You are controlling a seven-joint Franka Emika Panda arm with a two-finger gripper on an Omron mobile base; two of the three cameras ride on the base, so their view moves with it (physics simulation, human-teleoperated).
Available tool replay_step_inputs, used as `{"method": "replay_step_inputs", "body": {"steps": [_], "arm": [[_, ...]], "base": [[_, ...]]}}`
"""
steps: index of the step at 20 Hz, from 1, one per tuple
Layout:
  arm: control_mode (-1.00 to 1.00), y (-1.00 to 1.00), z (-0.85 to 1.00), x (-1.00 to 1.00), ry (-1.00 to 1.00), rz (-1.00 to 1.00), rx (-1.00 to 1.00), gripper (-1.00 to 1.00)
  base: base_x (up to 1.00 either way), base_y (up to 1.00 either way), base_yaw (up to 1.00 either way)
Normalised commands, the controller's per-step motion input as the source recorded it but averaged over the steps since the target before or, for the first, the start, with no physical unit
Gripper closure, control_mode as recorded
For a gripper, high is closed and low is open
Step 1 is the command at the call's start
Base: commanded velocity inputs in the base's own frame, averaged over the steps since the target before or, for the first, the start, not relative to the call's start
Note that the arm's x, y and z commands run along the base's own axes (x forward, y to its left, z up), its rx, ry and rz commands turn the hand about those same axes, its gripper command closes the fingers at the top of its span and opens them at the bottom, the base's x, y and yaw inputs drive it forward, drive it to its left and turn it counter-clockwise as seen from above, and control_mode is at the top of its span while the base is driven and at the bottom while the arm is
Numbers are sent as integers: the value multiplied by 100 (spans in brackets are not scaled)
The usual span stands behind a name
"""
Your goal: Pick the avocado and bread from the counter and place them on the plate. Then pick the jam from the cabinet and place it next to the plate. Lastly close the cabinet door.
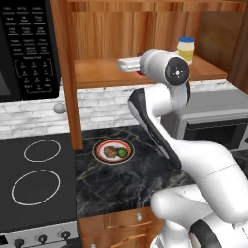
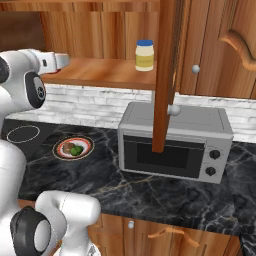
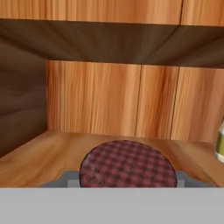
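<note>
The jam [image 3: 127, 164], a dark red jar with a plaid lid, stands on the wooden shelf of the cabinet [image 1: 106, 72]. My gripper [image 3: 127, 181] is shut on it, one finger on each side. The base views show my gripper [image 1: 137, 71] [image 2: 54, 70] reaching into the shelf, with a sliver of the red jam [image 1: 139, 73] [image 2: 52, 72] under it. On the black counter [image 1: 126, 184] lies the plate [image 1: 99, 147] [image 2: 59, 145], with the bread [image 1: 110, 151] [image 2: 66, 148] and the green avocado [image 1: 122, 152] [image 2: 76, 150] on it. The cabinet door [image 2: 165, 75] hangs open, edge-on.
A pale yellow jar with a blue lid [image 1: 185, 48] [image 2: 144, 55] [image 3: 221, 144] stands on the shelf to the right of the jam. A silver oven [image 2: 175, 145] sits on the counter under the open door. Another open door [image 1: 65, 72] and the stove [image 1: 36, 179] are on the left.
</note>
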Motion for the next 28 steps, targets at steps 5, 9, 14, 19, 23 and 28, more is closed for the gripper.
{"method": "replay_step_inputs", "body": {"steps": [5, 9, 14, 19, 23, 28], "arm": [[-100, 0, -2, -77, 4, 6, 0, 100], [-100, 0, -6, -57, 7, 22, 0, 100], [-100, 0, -17, -34, 3, 25, 0, 100], [-100, 0, -38, -1, 8, 19, -1, 100], [-100, 0, -46, 0, 8, 15, -5, 100], [-100, 0, -50, 2, 5, 17, -5, 100]], "base": [[0, 0, 0], [0, 0, 0], [0, 0, 0], [0, 0, 0], [0, 0, 0], [0, 0, 0]]}}
